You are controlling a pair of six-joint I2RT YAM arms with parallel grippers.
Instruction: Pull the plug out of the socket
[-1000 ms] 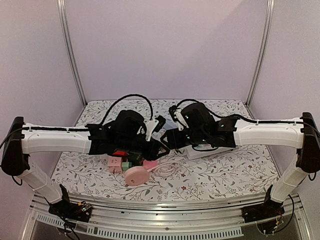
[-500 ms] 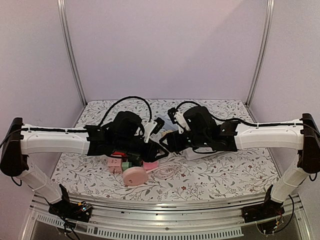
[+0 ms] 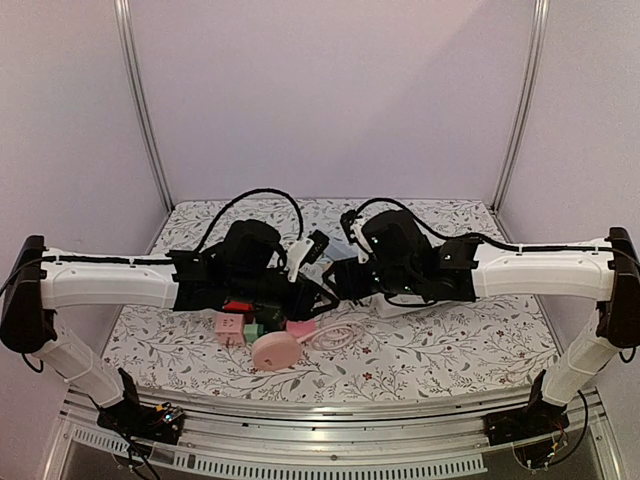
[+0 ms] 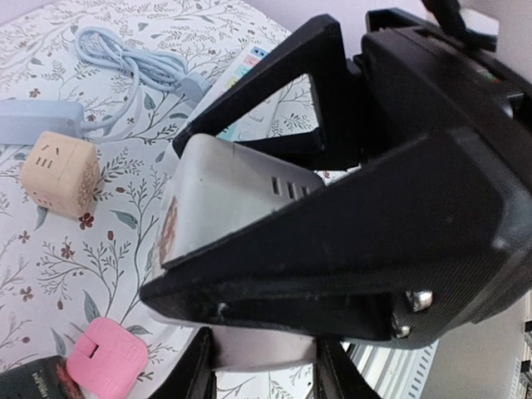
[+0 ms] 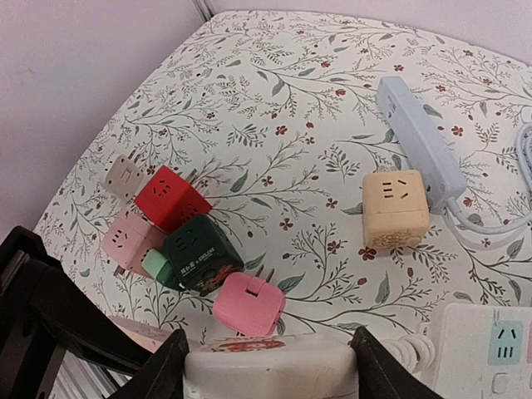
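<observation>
Left wrist view: the left gripper [image 4: 164, 214] is clamped on the white plug-and-socket unit [image 4: 241, 199], which is held above the middle of the floral-print cloth [image 5: 332, 108]. The right gripper [image 5: 270, 370] grips the unit's opposite end, its jaws set wider apart. White print on the dark green cube [image 5: 199, 253] is too small to read. The walls [image 3: 330, 90] are plain lilac, with 2 metal uprights [image 3: 140, 100].

A lone cube adapter [image 5: 396, 208] lies just beside the power strip [image 5: 420, 141].
</observation>
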